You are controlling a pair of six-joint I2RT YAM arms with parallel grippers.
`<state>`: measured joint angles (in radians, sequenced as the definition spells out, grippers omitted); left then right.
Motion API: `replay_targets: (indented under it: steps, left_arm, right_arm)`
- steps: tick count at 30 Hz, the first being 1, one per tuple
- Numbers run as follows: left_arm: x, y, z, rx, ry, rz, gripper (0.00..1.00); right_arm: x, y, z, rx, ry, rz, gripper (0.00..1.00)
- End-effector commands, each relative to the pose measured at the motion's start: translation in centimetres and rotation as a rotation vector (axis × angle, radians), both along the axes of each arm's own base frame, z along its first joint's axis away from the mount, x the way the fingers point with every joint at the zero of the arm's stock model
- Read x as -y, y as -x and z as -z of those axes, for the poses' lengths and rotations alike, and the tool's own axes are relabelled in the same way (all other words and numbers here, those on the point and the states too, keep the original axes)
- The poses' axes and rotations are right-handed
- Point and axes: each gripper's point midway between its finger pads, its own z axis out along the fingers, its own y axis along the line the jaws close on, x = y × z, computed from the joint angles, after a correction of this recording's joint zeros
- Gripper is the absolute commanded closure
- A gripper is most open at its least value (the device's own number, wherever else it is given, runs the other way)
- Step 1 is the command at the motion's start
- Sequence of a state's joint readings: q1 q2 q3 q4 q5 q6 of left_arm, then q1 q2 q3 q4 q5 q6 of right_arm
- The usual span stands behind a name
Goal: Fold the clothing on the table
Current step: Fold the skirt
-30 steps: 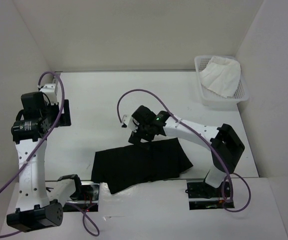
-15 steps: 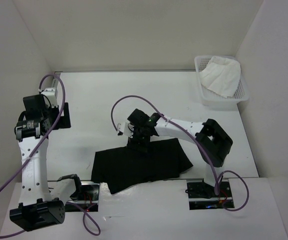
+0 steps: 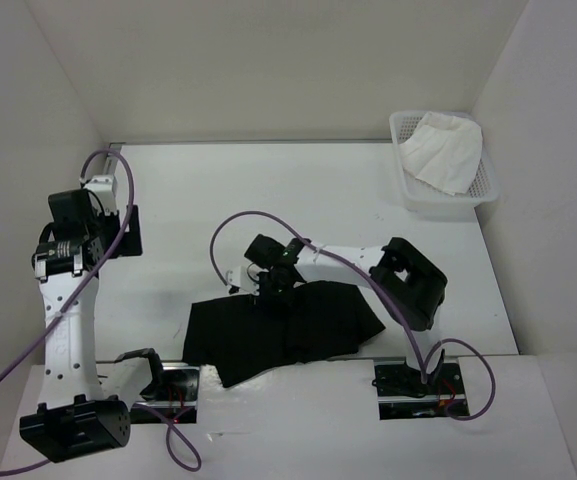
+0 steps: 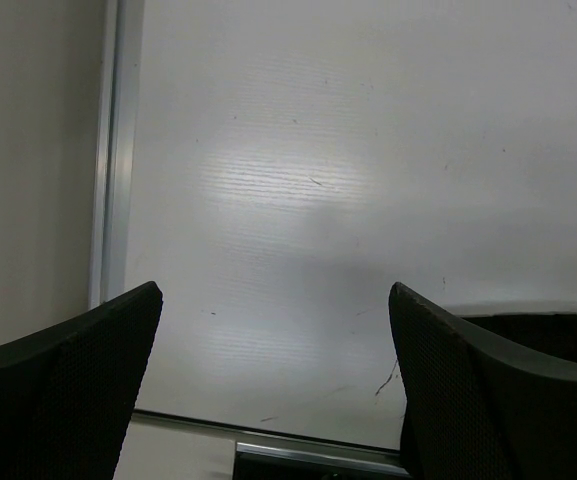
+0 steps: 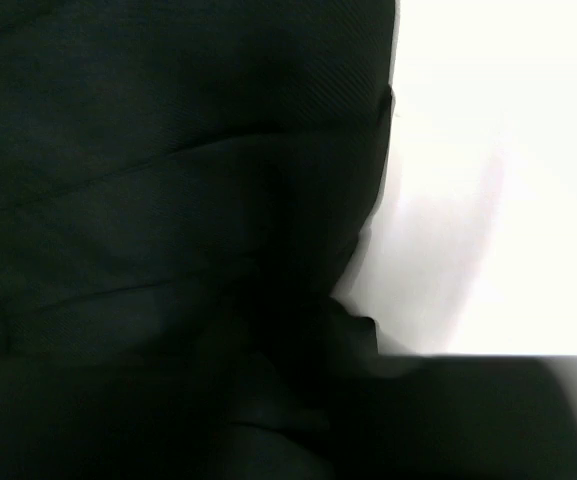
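White table (image 3: 188, 200), skirt (image 3: 238, 340) at 6 o'clock: right gripper (image 3: 266, 290) has dropped onto its 12 o'clock edge (clenched or not, I cannot tell), likely about to drag it farther onto the table; left gripper (image 4: 273, 300) gapes idle.

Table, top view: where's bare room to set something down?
Widest bare patch: the far middle of the table, between left arm, basket and the far edge of the skirt. A smaller one lies between basket and right arm. Crowded: the near middle, where skirt and right gripper sit.
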<state>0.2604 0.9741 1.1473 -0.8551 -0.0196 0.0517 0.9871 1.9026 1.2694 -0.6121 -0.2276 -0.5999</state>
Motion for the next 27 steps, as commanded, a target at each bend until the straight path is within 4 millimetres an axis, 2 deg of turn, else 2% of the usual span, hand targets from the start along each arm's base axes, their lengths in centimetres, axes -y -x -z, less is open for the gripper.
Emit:
replay_targets:
  steps: [1, 2, 4, 9, 12, 13, 16, 17, 22, 23, 24, 27]
  left_arm:
    - [-0.1, -0.5, 0.4, 0.009, 0.000, 0.010, 0.00]
    - [-0.2, -0.8, 0.5, 0.009, 0.000, 0.010, 0.00]
    - [0.0, -0.9, 0.5, 0.011, 0.006, 0.017, 0.00]
    - [0.1, -1.2, 0.5, 0.013, 0.014, 0.026, 0.00]
    - [0.3, -1.6, 1.3, -0.004, 0.027, 0.047, 0.00]
    - [0.3, -1.8, 1.4, -0.005, 0.027, 0.048, 0.00]
    - [0.2, -2.5, 2.5, -0.029, 0.050, 0.053, 0.00]
    - [0.2, -2.5, 2.5, -0.029, 0.050, 0.053, 0.00]
    - [0.3, -3.9, 3.1, -0.029, 0.071, 0.074, 0.00]
    - [0.5, -3.8, 3.6, -0.039, 0.081, 0.080, 0.00]
    - [0.4, -4.4, 3.5, -0.022, 0.076, 0.081, 0.00]
    - [0.8, -4.9, 4.4, -0.027, 0.102, 0.105, 0.00]
  right_arm:
    - [-0.5, 0.8, 1.5, -0.033, 0.011, -0.014, 0.94]
    - [-0.2, 0.6, 2.0, -0.030, 0.030, -0.010, 1.00]
    - [0.2, 0.6, 2.5, -0.020, 0.044, -0.004, 1.00]
    - [-0.1, -2.9, 1.2, 0.107, 0.034, 0.032, 1.00]
    - [-1.0, -6.8, -1.6, 0.223, 0.004, 0.070, 1.00]
    - [-1.2, -7.5, -2.1, 0.253, 0.005, 0.068, 1.00]
    - [-0.9, -11.2, -4.2, 0.366, 0.009, 0.103, 1.00]
    - [-0.9, -13.2, -4.5, 0.405, 0.015, 0.122, 1.00]
    - [0.5, -19.1, -4.9, 0.479, 0.032, 0.209, 1.00]
    - [1.0, -20.5, -5.5, 0.495, 0.026, 0.228, 1.00]
    - [1.1, -21.2, -4.9, 0.495, 0.030, 0.238, 1.00]
    - [1.2, -23.1, -5.1, 0.515, 0.020, 0.259, 1.00]
